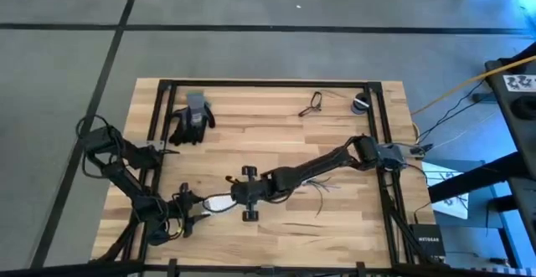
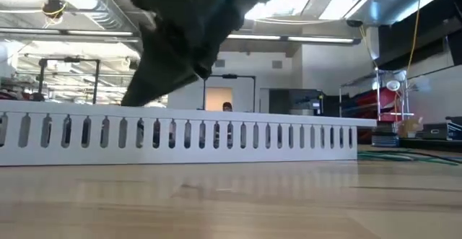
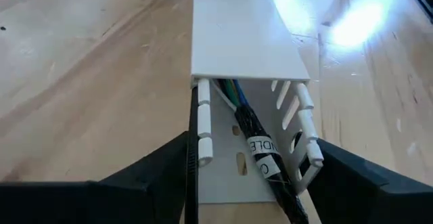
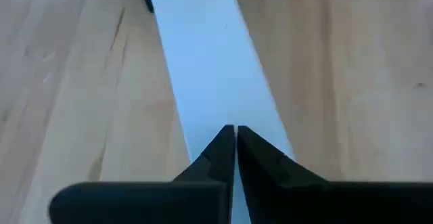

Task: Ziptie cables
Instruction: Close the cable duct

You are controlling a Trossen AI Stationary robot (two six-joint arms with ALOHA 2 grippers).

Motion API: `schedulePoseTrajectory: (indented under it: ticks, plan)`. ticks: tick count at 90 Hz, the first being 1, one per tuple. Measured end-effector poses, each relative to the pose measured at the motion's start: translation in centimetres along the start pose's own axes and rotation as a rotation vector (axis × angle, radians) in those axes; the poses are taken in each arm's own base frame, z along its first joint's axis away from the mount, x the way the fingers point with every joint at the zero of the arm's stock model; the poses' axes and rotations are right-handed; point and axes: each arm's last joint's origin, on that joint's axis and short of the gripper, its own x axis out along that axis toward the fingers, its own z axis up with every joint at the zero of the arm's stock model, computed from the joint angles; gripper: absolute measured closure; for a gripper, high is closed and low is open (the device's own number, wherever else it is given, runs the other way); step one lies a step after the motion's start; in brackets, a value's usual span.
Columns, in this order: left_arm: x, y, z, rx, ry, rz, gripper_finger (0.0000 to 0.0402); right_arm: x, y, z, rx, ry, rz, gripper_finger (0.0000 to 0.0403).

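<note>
The left hand (image 3: 252, 183) is set around the near end of a white slotted plastic cable duct (image 3: 243, 34); its two dark fingers (image 3: 155, 173) stand on either side of the duct walls, so it appears to be holding the duct, though firm contact cannot be confirmed. Inside the duct the thin white, green and blue cables (image 3: 254, 132) are seen, bound in a sleeve with a white label. The right hand (image 4: 235, 139) is closed, its tips together over the flat white lid of the duct. The bunch is judged light, soft and springy; it is best taken at the sleeved part. More loose strands lie on the wooden desk (image 1: 251, 118).
</note>
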Motion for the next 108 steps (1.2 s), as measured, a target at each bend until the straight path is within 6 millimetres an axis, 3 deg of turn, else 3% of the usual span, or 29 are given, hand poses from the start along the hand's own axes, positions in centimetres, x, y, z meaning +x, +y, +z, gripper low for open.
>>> schedulePoseTrajectory:
  ticks: [20, 51, 92, 108]
  plan:
    - [0.3, 0.1, 0.2, -0.009, 0.002, 0.013, 0.0166, 2.1, 0.2, -1.1, 0.066, -0.074, 0.034, 0.0398]
    - [0.4, 0.1, 0.2, -0.013, 0.002, 0.018, 0.0166, 6.2, 0.8, -0.9, 0.127, -0.18, 0.097, 0.0398]
    - [0.4, 0.1, 0.3, -0.019, 0.0, 0.018, 0.0166, 6.6, 1.0, -0.6, 0.128, -0.223, 0.113, 0.0398]
    - [0.7, 0.1, 0.4, -0.109, 0.005, 0.023, 0.0166, 4.5, 0.5, 0.7, 0.061, -0.22, 0.081, 0.0398]
